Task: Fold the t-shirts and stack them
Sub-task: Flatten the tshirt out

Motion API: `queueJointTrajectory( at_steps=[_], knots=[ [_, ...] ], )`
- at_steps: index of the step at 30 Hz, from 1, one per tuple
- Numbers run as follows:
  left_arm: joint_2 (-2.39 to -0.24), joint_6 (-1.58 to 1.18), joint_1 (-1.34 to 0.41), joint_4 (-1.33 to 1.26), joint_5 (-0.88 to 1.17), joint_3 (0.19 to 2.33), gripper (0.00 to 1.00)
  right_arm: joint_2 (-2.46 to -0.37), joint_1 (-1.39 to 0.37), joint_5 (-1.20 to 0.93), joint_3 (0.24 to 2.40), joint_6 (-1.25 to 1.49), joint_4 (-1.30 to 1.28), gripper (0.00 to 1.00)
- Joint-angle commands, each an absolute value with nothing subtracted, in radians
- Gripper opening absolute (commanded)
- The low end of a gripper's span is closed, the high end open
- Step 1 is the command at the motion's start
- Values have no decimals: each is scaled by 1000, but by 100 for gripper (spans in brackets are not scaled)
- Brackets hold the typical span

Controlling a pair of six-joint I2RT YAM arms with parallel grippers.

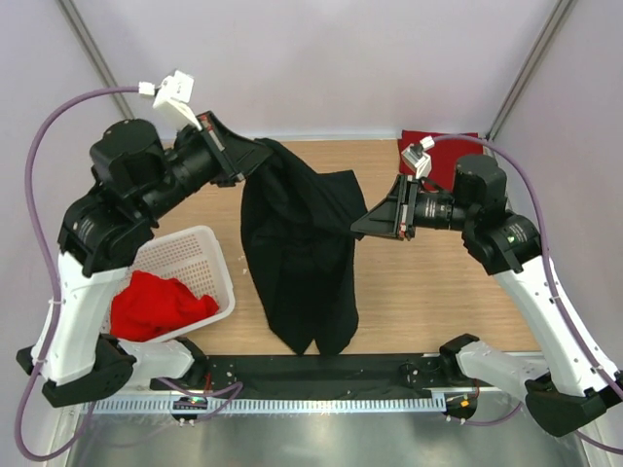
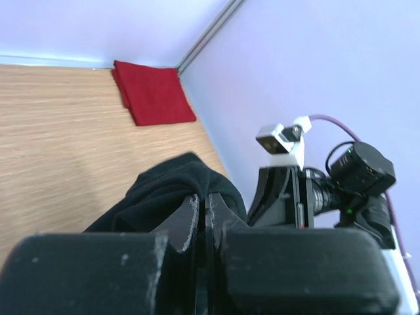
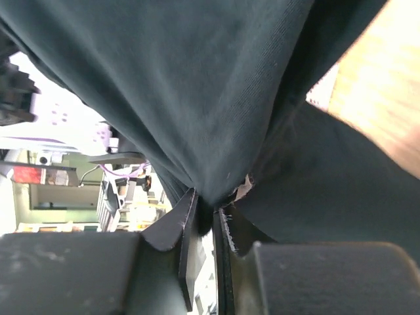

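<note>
The black t-shirt hangs between my two grippers above the wooden table, its lower part draped down to the near edge. My left gripper is shut on its upper left edge; in the left wrist view black cloth bunches at the fingertips. My right gripper is shut on its right edge; in the right wrist view the cloth fills much of the frame. A folded red t-shirt lies at the far right corner, also in the left wrist view. A crumpled red t-shirt lies in the basket.
The white lattice basket stands at the left by the left arm's base. A black strip runs along the table's near edge. Lilac walls enclose the table at the back and sides.
</note>
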State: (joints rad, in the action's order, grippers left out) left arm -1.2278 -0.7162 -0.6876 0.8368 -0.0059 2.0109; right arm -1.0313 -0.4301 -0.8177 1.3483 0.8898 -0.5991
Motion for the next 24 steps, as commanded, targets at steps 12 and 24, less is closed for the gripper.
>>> queueJointTrajectory(
  at_steps=[12,24],
  knots=[
    [-1411,-560,-672,813,-63,2258,0,-1049,-452,-808,1189,1103,-341,1],
    [-1206,-491,-672,695,-406,2198,0,-1242,-799,-978,1455,1150,-95,1]
  ],
)
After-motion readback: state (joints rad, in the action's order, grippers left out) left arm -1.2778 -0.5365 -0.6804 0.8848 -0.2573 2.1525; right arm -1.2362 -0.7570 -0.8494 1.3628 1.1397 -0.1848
